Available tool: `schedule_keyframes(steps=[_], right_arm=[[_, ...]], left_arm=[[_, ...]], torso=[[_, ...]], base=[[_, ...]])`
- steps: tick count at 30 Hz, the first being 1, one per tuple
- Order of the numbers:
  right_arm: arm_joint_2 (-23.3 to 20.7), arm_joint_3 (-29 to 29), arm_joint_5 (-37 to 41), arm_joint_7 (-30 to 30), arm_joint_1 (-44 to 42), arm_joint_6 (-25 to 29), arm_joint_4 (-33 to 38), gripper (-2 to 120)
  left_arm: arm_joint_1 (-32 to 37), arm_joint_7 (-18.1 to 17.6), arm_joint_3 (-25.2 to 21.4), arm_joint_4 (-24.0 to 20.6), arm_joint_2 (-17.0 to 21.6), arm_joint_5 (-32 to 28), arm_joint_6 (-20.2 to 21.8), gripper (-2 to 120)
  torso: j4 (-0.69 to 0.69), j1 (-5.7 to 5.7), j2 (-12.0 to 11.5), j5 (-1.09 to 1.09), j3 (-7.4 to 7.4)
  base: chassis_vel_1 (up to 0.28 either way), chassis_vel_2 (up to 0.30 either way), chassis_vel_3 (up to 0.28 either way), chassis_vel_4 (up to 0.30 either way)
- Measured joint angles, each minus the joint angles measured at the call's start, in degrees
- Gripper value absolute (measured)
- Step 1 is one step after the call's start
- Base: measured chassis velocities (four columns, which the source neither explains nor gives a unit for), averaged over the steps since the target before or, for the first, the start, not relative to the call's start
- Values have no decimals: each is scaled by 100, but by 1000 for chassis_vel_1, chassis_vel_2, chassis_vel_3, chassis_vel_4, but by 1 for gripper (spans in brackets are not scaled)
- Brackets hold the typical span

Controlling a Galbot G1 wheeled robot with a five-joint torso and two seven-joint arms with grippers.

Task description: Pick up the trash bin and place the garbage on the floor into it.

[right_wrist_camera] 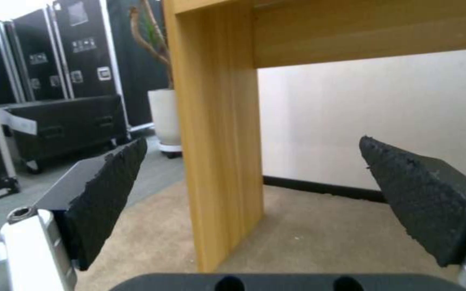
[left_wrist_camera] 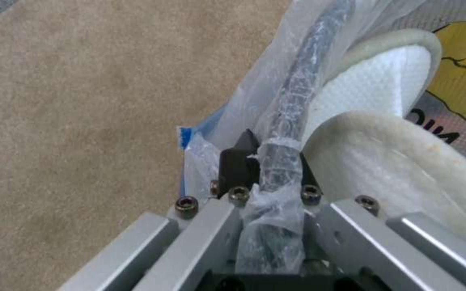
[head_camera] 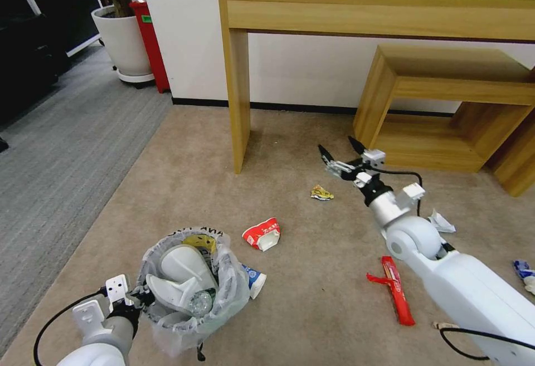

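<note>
The trash bin [head_camera: 192, 293], small, round and lined with a crinkly clear bag, is on the tan carpet [head_camera: 184, 160], well short of the tall wooden table [head_camera: 379, 6]. Two white slippers [head_camera: 179, 277] and a clear bottle [head_camera: 199, 302] fill its mouth. The left gripper [head_camera: 142, 297] pinches the bin's left rim, its fingers [left_wrist_camera: 238, 159] closed tight on the bag-wrapped edge. A blue-and-white cup [head_camera: 254, 280] lies touching the bin's right side, and a crushed red-and-white cup [head_camera: 262, 234] lies just beyond, toward the table. The right gripper [head_camera: 337, 153] hangs near the table's leg, its black fingers [right_wrist_camera: 106, 190] spread wide and holding nothing. A small yellow scrap [head_camera: 321, 193] lies just beside it on the floor. A red wrapper [head_camera: 395, 289] lies well apart from the bin, beside the right arm, with crumpled white paper [head_camera: 441, 221] close by.
</note>
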Motion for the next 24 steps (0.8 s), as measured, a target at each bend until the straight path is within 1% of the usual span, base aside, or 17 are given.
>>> schedule_keyframes(steps=[3, 8, 17, 19, 24], right_arm=[[57, 199, -71, 48, -142, 10, -9, 100], [84, 322, -87, 75, -233, 9, -7, 100], [131, 469, -194, 80, -350, 22, -18, 100], [167, 519, -231, 85, -389, 27, -21, 100], [228, 611, -255, 107, -444, 25, -28, 100]], left_arm=[[13, 8, 0, -17, -11, 0, -1, 0], [65, -9, -37, -67, -14, -1, -2, 0], [264, -62, -298, -207, 113, -90, 20, 0], [317, -84, -415, -244, 173, -180, 22, 0], [408, -104, -590, -243, 259, -279, 23, 0]], torso=[[1, 0, 0, 0, 0], [1, 0, 0, 0, 0], [1, 0, 0, 0, 0], [0, 0, 0, 0, 0], [1, 0, 0, 0, 0]], base=[[0, 0, 0, 0], [0, 0, 0, 0], [0, 0, 0, 0], [0, 0, 0, 0], [0, 0, 0, 0]])
